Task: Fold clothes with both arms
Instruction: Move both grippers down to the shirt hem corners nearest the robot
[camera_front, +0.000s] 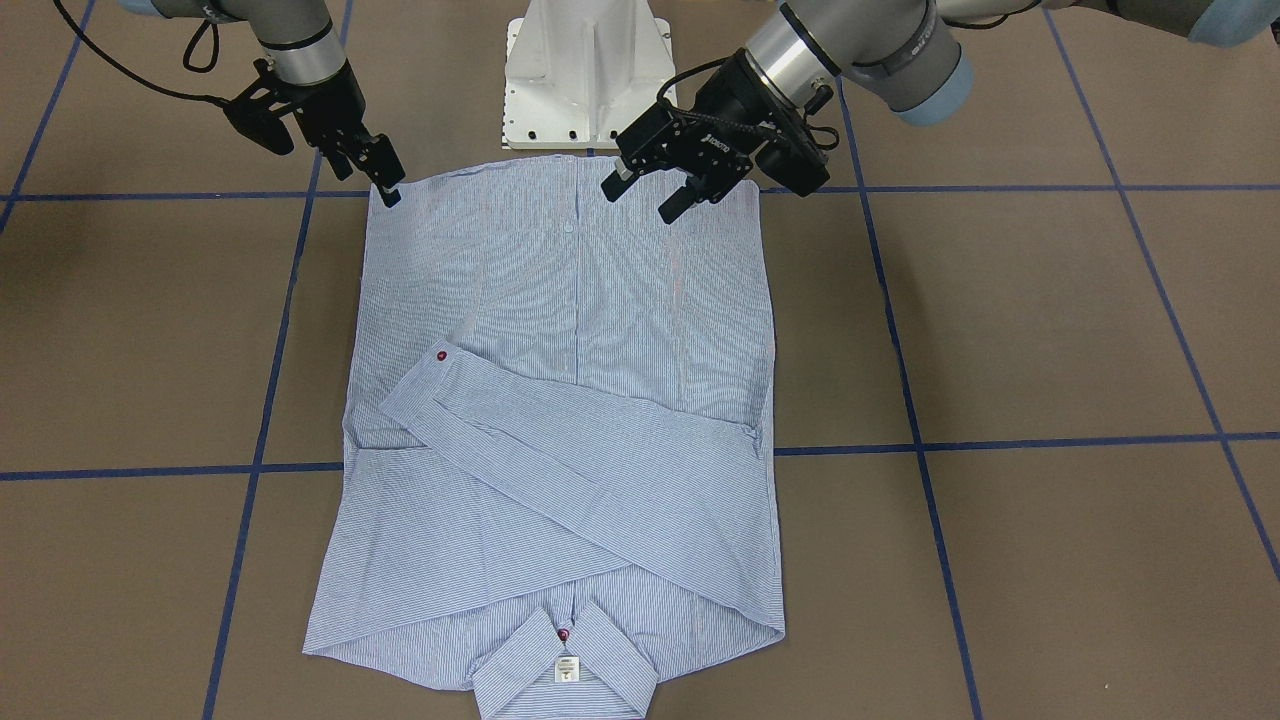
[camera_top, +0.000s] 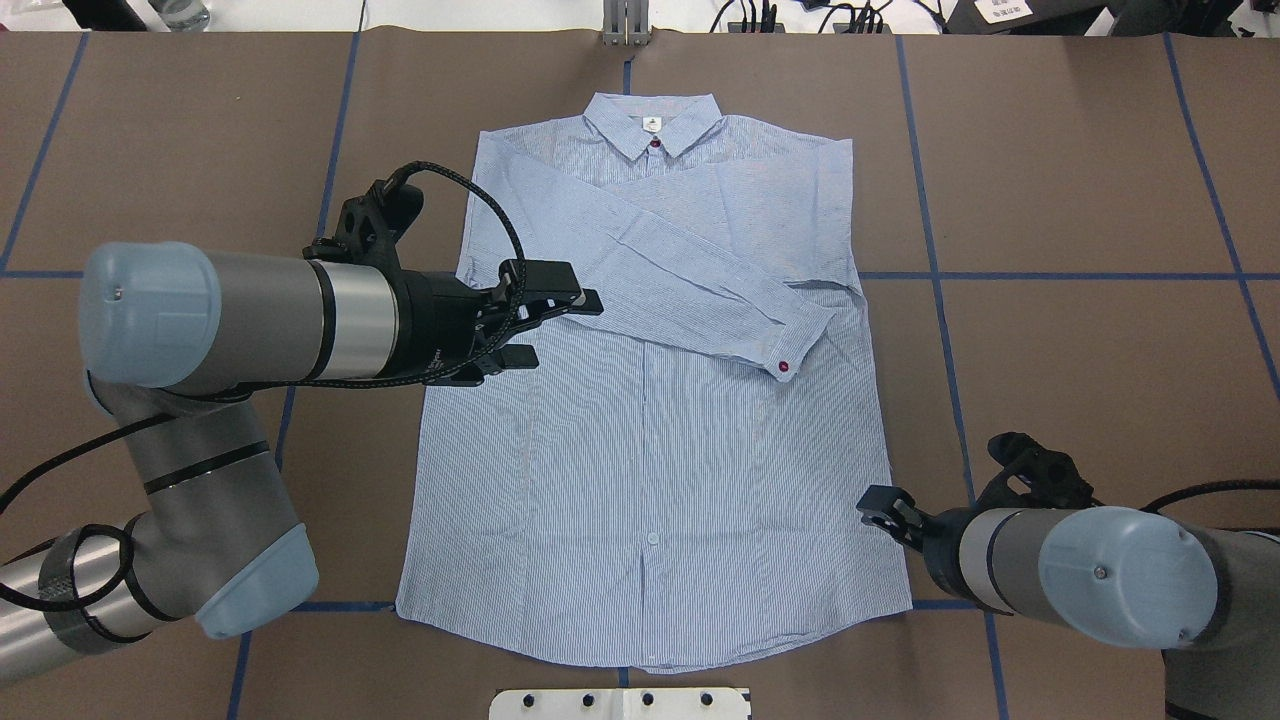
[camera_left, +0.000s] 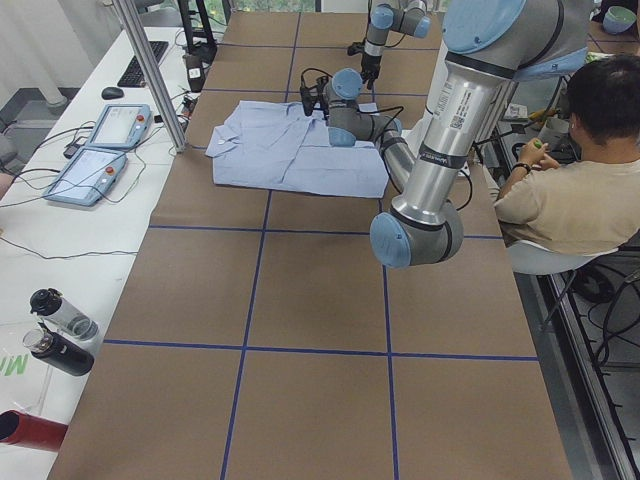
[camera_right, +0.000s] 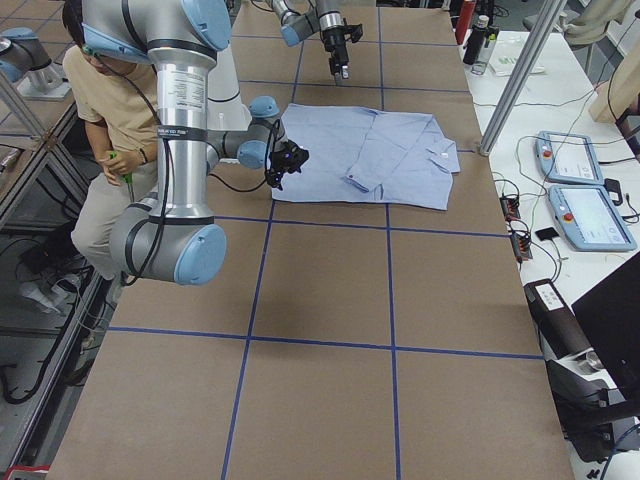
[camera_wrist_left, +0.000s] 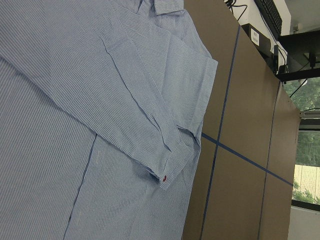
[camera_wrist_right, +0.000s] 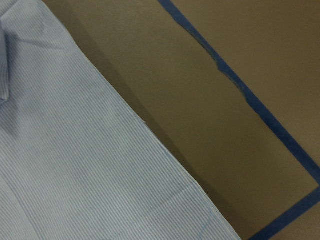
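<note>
1. I see the shirt lying flat and face up in the middle of the front-facing frame, on the brown table with its blue tape grid.
2. Its collar, with a white label, sits at the bottom edge of that frame. The hem lies at the top, just below the white pedestal.
3. One sleeve is folded slantwise across the chest. Its cuff, with a dark red button, ends left of centre.
4. The left gripper comes in from the upper right of the front-facing frame. Its fingers are spread wide with nothing between them, and it hangs over the hem region of the shirt.
5. In the overhead view it reaches in over the shirt's left edge at mid height, so it looks raised off the cloth.
6. The right gripper is at the upper left of the front-facing frame, at the hem corner. Its fingers look parted and hold no cloth. One fingertip overlaps the corner; it does not touch the cloth.
7. The right wrist camera shows only the shirt's edge against bare table and tape.
8. A seated person shows at the right edge of the left side view.
</note>
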